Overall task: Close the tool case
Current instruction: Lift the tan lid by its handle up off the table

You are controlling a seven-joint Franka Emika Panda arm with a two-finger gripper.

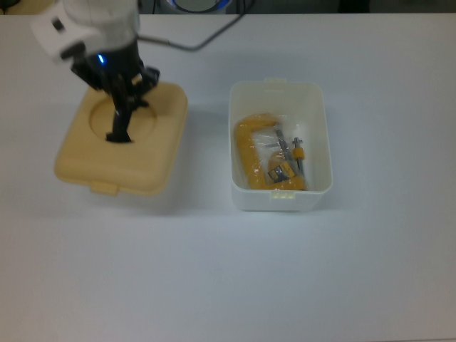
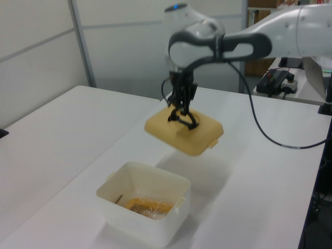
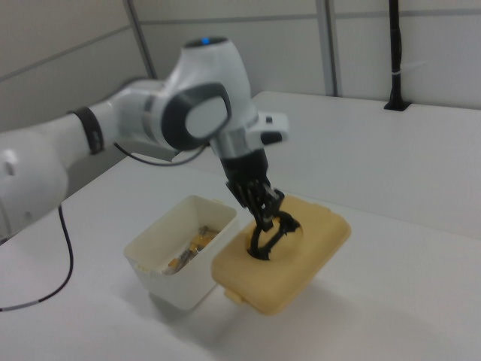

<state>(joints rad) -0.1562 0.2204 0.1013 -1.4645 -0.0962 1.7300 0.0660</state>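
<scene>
**Lid airborne, tub open on the surface**

The white translucent tub (image 1: 281,147) sits open on the white surface (image 1: 285,271), its long axis running up and down in the top view. Inside lie a yellow clamp (image 1: 255,153) along the top view's left side of the tub and, beside it, a clear bag of small metal parts (image 1: 286,158) with an orange-tipped piece; the contents take up most of the tub's length in the top view. A small tab projects from the tub's near rim and another from its far rim in the top view.

The tan lid (image 2: 184,130) hangs in the air, clear of the surface, with its shadow on the surface below it in the left view. In the top view it lies well to the left of the tub, not over it. It is tilted: in the right view the tabbed edge dips lower than the opposite edge. In the top view its long axis runs roughly up and down, slightly skewed, with the front tab (image 1: 104,188) at the lower edge.

The gripper (image 2: 180,110) comes down from above into the lid's round recess (image 1: 122,122), its fingers clamped on the black handle (image 3: 269,235), carrying the lid by it.
</scene>
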